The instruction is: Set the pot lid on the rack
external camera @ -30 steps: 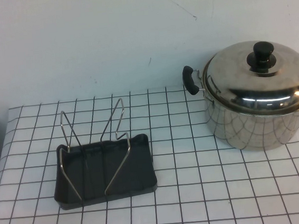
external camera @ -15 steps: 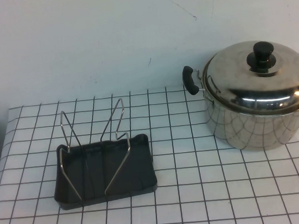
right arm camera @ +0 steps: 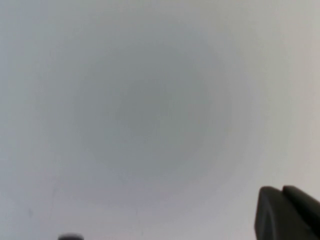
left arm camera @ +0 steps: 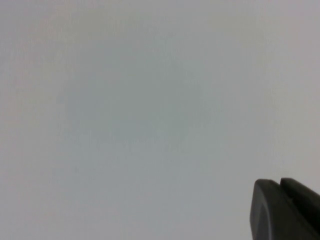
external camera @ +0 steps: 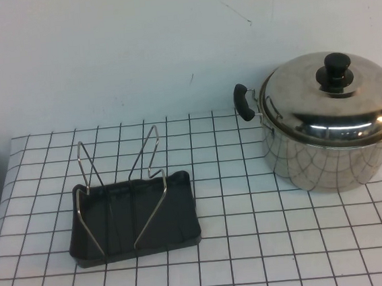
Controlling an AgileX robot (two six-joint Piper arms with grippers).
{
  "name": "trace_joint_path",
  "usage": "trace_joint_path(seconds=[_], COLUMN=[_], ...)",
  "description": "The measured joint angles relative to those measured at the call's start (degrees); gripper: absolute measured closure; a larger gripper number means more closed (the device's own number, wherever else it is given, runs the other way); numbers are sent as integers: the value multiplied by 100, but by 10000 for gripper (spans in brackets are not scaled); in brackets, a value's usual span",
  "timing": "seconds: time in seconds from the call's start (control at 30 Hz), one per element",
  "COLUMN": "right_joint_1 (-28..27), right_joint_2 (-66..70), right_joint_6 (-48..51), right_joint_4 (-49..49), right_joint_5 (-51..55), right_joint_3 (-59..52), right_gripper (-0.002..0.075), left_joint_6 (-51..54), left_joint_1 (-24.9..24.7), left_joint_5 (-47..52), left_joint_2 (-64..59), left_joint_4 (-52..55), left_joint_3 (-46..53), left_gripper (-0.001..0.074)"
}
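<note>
the table (external camera: 256, 258), covered in a white cloth ruled with a black grid, fills the lower part of the high view, with a plain pale wall (external camera: 134, 47) rising behind it. the largest thing on it is the steel pot (external camera: 328, 160), standing upright at the far right, near the wall, its mirror side reflecting the grid lines; one black side handle (external camera: 242, 102) sticks out toward the left, and only a sliver of the opposite one shows at the picture's edge. the pot lid (external camera: 332, 99) sits closed on top of the pot, domed and shiny, level on the rim, with its black knob (external camera: 335, 69) standing at the centre. well apart from the pot, on the left half of the table, lies the rack (external camera: 134, 219), a black rectangular tray with two silver wire loops (external camera: 146, 167) rising from it in v shapes, and nothing rests in them. neither arm shows in the high view. the left gripper (left arm camera: 286, 210) appears only in its own wrist view, as dark fingertips pressed together against a blank pale surface (nothing between them). the right gripper (right arm camera: 287, 212) looks the same in its wrist view, fingertips together, holding nothing, facing a featureless grey-white surface.
</note>
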State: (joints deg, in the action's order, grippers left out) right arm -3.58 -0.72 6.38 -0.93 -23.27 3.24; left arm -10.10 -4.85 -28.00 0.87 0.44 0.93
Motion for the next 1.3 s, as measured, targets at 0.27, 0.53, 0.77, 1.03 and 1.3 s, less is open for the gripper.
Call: trace_joint_path(seconds=[0.27, 0.53, 0.77, 1.03, 1.3], right_joint_1=[0, 0, 0, 742, 1485], right_joint_2=[750, 2470, 3969, 5406, 6953], right_joint_6=[348, 2233, 4561, 5761, 6315], right_joint_4=[49, 1563, 3407, 3886, 4361], right_joint_5=[3926, 4222, 3051, 3461, 3040], right_joint_3=[2091, 2889, 2926, 3868, 4582], right_gripper=[729, 729, 729, 729, 721], left_joint_6=[10, 36, 36, 36, 36], left_joint_1=[0, 0, 0, 0, 0], left_joint_5=[3551, 3782, 3283, 2837, 2400], left_joint_2=[-376, -1353, -2216, -2452, -2452], left_joint_4=[208, 485, 526, 538, 559], left_joint_3=[-1496, -1780, -1780, -1538, -1406], left_gripper=[738, 738, 737, 737, 738])
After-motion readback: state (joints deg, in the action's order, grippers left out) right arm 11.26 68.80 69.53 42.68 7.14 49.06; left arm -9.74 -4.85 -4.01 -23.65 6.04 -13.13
